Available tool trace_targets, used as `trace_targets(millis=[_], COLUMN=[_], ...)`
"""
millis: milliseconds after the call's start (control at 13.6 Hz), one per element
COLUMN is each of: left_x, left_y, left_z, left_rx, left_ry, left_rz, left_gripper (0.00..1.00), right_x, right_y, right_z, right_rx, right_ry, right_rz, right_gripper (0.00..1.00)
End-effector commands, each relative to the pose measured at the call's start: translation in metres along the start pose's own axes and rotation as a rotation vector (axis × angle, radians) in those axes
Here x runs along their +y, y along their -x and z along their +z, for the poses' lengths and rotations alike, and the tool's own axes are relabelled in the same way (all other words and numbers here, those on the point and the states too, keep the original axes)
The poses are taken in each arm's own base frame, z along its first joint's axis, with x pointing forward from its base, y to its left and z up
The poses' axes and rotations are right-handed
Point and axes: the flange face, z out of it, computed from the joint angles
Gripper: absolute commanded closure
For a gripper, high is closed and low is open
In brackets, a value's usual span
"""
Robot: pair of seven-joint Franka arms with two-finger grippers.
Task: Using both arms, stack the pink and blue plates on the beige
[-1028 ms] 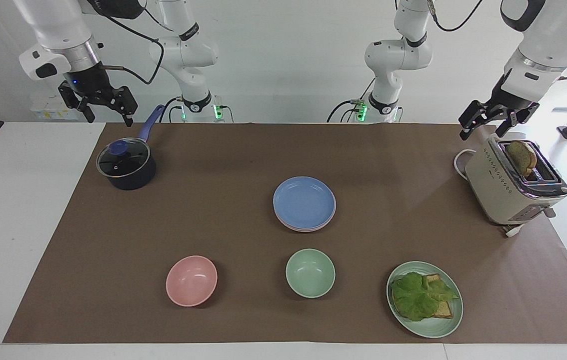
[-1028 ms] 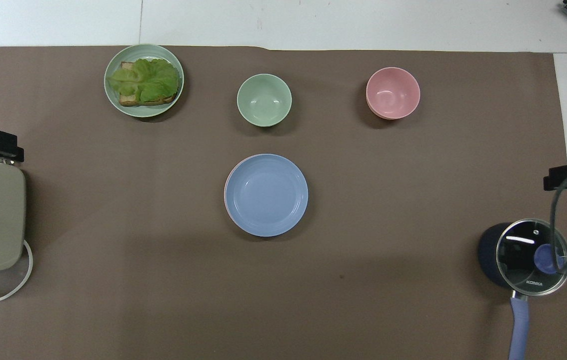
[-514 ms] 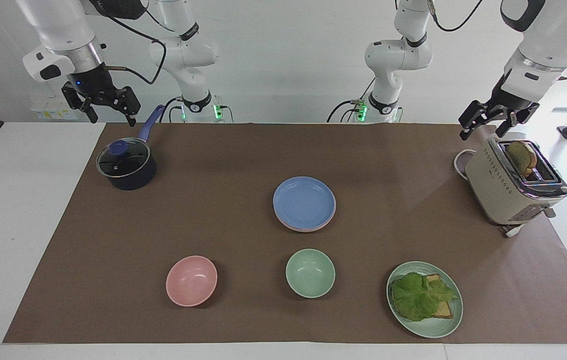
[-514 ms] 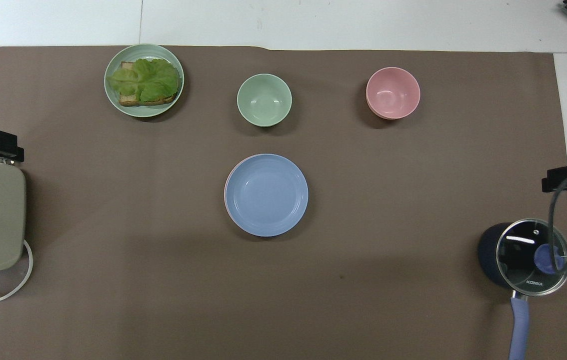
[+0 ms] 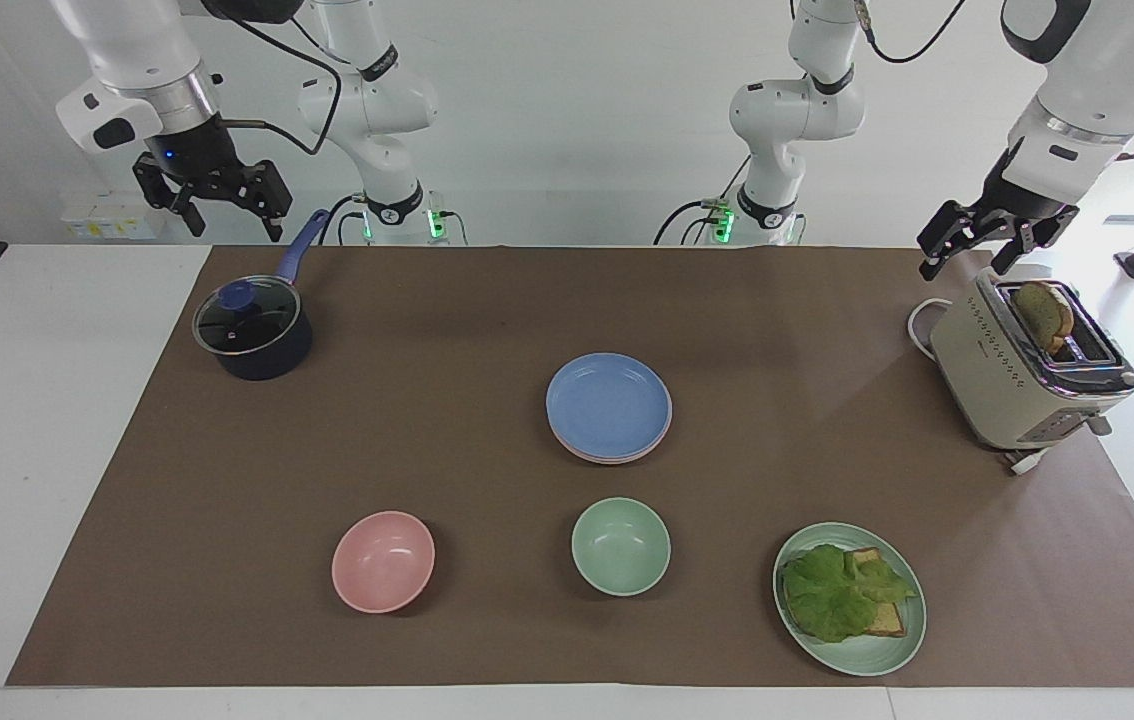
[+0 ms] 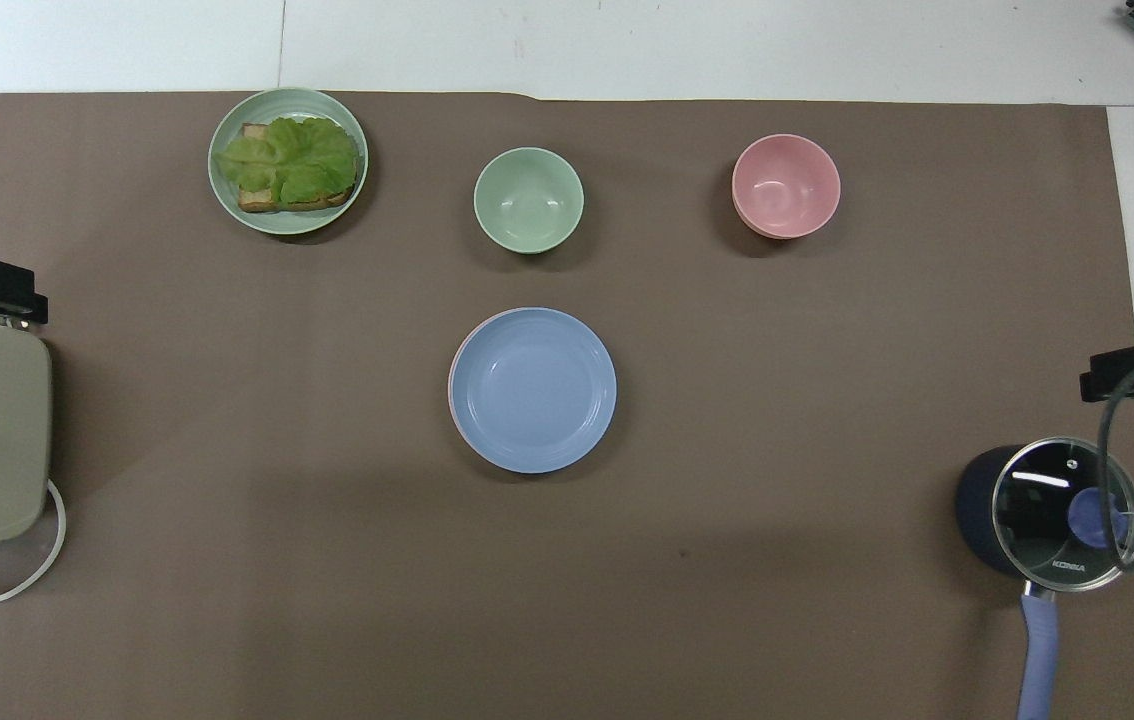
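A stack of plates sits mid-table: the blue plate [image 5: 609, 404] on top, a pink plate's rim [image 5: 607, 457] peeking beneath; the beige one I cannot see. They look light, stiff and smooth, best pinched at the rim. My left gripper [image 5: 963, 248] hangs over the toaster [image 5: 1025, 366], my right gripper [image 5: 222, 203] over the pot [image 5: 252, 330], both spread wide, empty, well apart from the plates.

Blue plate [image 5: 609, 402] tops pink plate [image 5: 617, 457] — stacked mid-table.
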Motion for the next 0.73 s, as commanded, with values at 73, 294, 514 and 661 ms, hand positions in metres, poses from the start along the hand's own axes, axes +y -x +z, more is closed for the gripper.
trace_targets(millis=[73, 294, 514, 661], left_x=[-0.0030, -0.0030, -0.0030, -0.0030], left_y=[0.0039, 0.0041, 0.0041, 0.0041], left_z=[-0.0025, -0.0023, -0.0023, -0.0023], left_rx=[-0.007, -0.008, -0.008, -0.008], left_ry=[-0.011, -0.011, -0.011, -0.011], left_rz=[0.002, 0.003, 0.002, 0.002], left_gripper=[0.00, 0.00, 0.00, 0.00], right_x=[-0.0010, -0.0019, -0.0005, -0.0021], right_y=[0.0006, 0.0015, -0.0005, 0.0000], right_z=[-0.0003, -0.0002, 0.0001, 0.0007], right_rx=[0.002, -0.001, 0.010, 0.008], right_ry=[-0.017, -0.019, -0.019, -0.019], right_rz=[-0.030, -0.032, -0.029, -0.030], right_gripper=[0.00, 0.00, 0.00, 0.00])
